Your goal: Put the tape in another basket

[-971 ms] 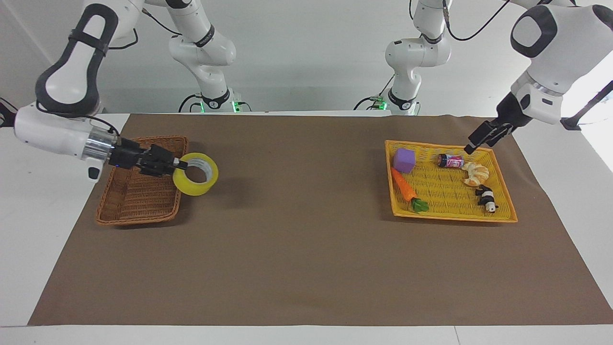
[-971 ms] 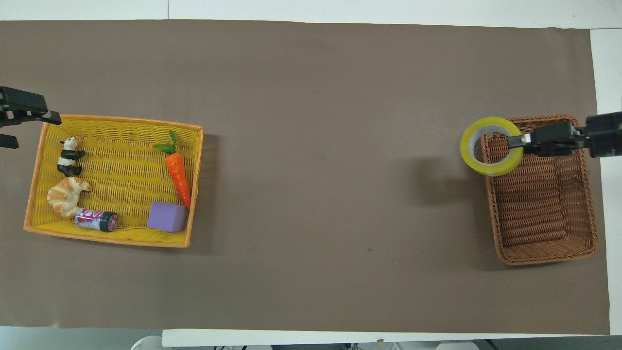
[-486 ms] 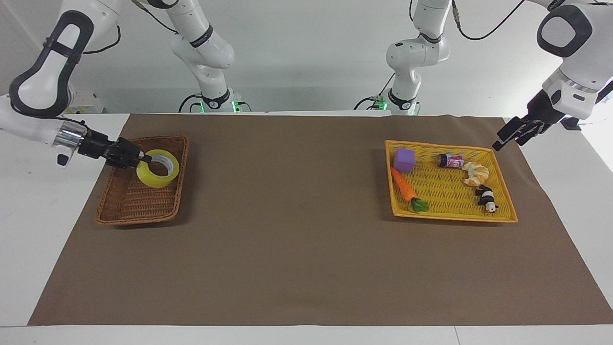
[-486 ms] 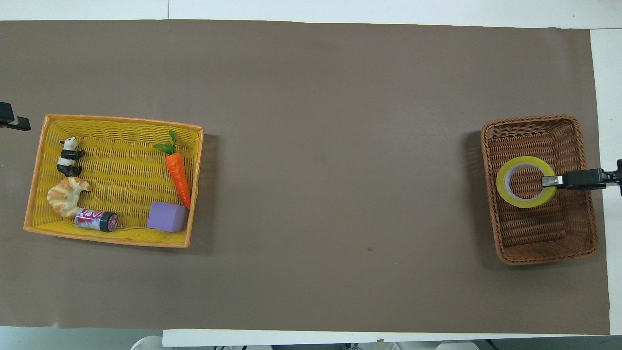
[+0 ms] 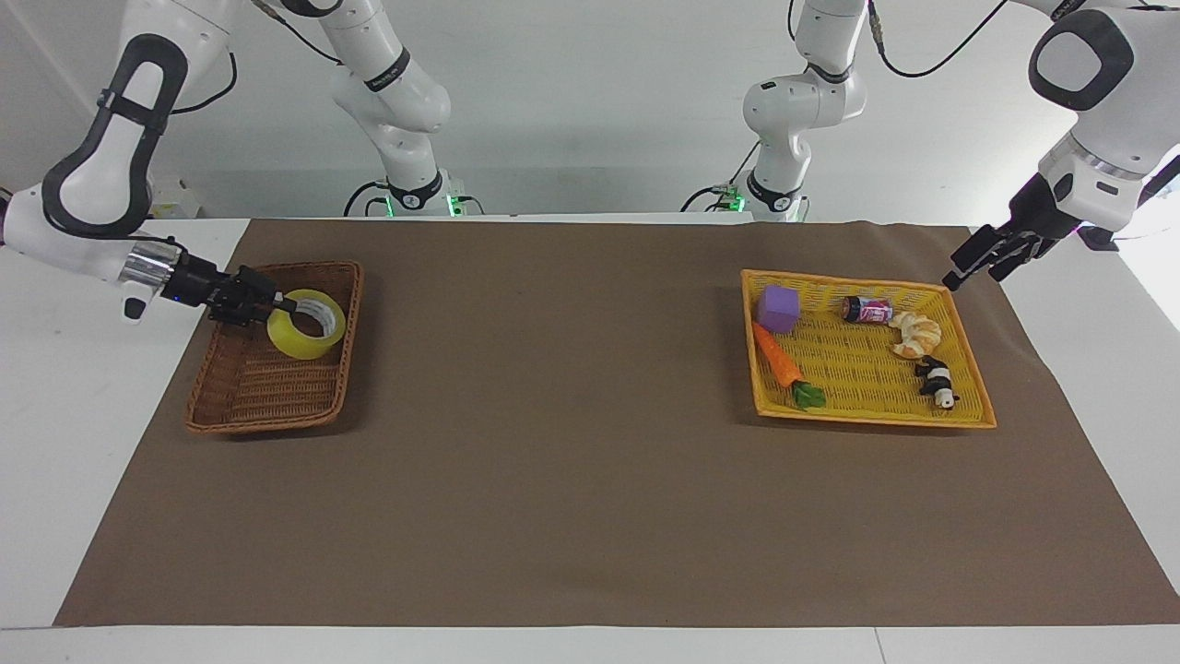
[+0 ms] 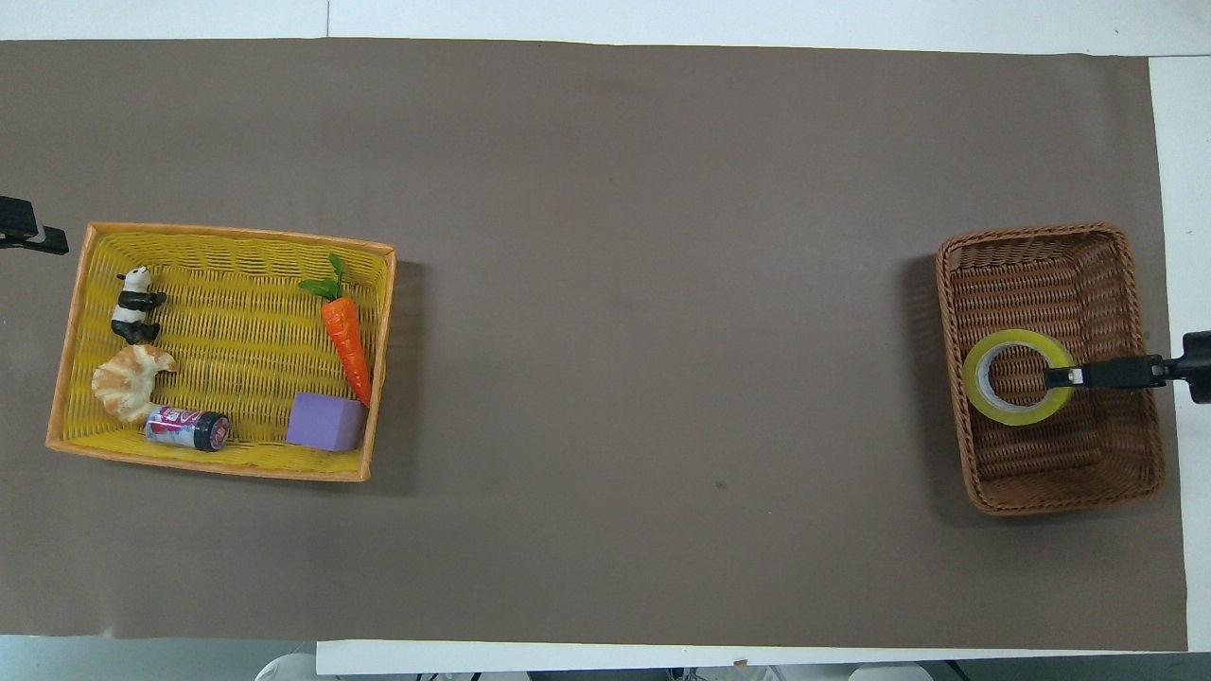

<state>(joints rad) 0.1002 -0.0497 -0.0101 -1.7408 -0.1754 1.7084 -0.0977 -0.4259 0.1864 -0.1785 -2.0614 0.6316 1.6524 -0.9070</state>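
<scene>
The yellow tape roll (image 5: 300, 343) is held tilted in the air over the brown wicker basket (image 5: 267, 420) at the right arm's end of the table. My right gripper (image 5: 281, 304) reaches in over the basket's end wall and is shut on the roll's wall, with one finger inside the ring. In the overhead view the tape (image 6: 979, 392) shows over mid-basket (image 6: 1060, 499) with the right gripper (image 6: 1064, 375) on its rim. My left gripper (image 5: 977, 258) hovers off the corner of the yellow tray and holds nothing; only its tip (image 6: 33, 236) shows in the overhead view.
The yellow woven tray (image 5: 959, 420) at the left arm's end holds a purple block (image 5: 779, 307), a carrot (image 5: 779, 361), a small can (image 5: 867, 310), a croissant (image 5: 914, 334) and a panda figure (image 5: 936, 380). Brown mat (image 5: 572, 415) spans the table between the two baskets.
My right gripper carried the tape from above the basket's rim further over the basket and lowered it. My left gripper drew back from over the yellow tray's corner toward the table's end.
</scene>
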